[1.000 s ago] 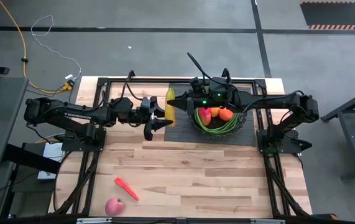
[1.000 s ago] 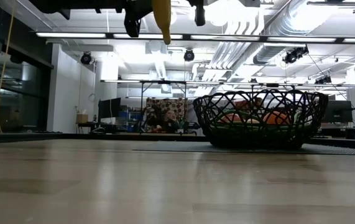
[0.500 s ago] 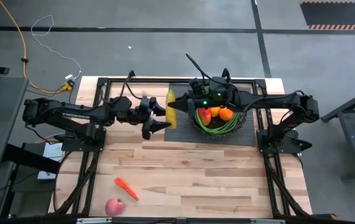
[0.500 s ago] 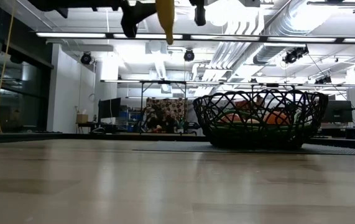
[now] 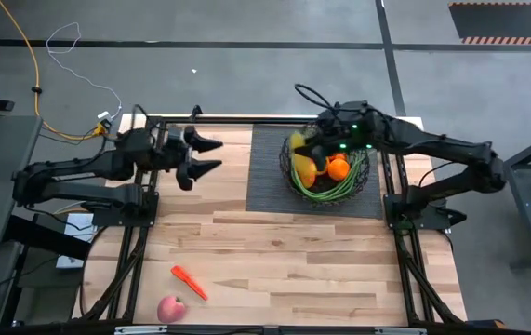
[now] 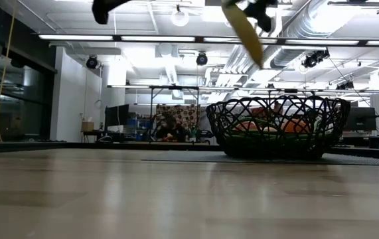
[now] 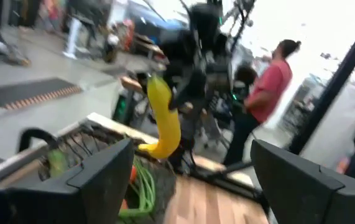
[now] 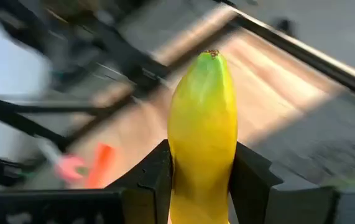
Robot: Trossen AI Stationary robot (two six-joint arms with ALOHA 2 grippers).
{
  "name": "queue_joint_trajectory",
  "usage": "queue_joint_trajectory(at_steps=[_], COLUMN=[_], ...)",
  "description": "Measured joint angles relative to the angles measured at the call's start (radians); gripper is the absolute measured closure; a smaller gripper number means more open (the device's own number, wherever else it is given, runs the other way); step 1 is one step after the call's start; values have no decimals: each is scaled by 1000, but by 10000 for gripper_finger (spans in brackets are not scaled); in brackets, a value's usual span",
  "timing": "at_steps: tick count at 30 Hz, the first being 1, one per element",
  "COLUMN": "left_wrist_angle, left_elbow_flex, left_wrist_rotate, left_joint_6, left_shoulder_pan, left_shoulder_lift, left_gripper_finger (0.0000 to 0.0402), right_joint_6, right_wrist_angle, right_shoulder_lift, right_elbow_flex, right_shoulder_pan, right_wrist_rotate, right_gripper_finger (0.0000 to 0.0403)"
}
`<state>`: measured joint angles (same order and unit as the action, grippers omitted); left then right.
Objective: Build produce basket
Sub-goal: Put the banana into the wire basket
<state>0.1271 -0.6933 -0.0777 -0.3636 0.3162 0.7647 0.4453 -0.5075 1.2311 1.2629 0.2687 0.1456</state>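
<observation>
The yellow banana (image 5: 304, 168) hangs over the far-left rim of the black wire basket (image 5: 358, 181), held by my right gripper (image 5: 310, 154), which is shut on it. The basket stands on a dark ribbed mat (image 5: 270, 181) and holds an orange (image 5: 338, 169) and green beans (image 5: 325, 194). My left gripper (image 5: 211, 155) stands open and empty off the mat's left edge. An orange carrot (image 5: 189, 282) and a pink apple (image 5: 170, 309) lie on the wood at the near left. My right gripper pinches the banana's two sides (image 8: 202, 155) between its two fingers (image 8: 149, 177), near one end. The green-tipped free end (image 8: 209, 65) juts out past the fingers. In the low view the banana (image 6: 245, 30) slants down below the gripper, lifted clear above the basket's rim (image 6: 275, 101).
A person in a red shirt (image 7: 270, 81) stands beyond the table in the left wrist view. Black frame rails (image 5: 200, 119) run along the table's far edge. Bare wood (image 5: 293, 270) lies between the mat and the near edge.
My left gripper has opened, let go of the banana and drawn back toward the table's left edge, rising a little. My right gripper has carried the banana toward the right, from beside the mat's left edge to over the basket, and the banana has tipped from upright to slanting.
</observation>
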Motion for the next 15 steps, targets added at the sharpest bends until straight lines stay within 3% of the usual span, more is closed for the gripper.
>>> queue_joint_trajectory(at_steps=[3,6,15], left_wrist_angle=[1,2,-1], left_elbow_flex=[0,0,0], left_wrist_rotate=[50,84,93], left_joint_6=[30,51,52], left_shoulder_pan=[1,1,1], left_shoulder_lift=[-32,-41,-22], left_gripper_finger=[88,88,88], right_joint_6=[-51,-54,-139], right_wrist_angle=[-153,-227,-425], right_shoulder_lift=[-45,-48,85], right_elbow_flex=[0,0,0], right_shoulder_pan=[0,0,-1], right_wrist_rotate=[-77,-91,-158], right_gripper_finger=[289,289,289])
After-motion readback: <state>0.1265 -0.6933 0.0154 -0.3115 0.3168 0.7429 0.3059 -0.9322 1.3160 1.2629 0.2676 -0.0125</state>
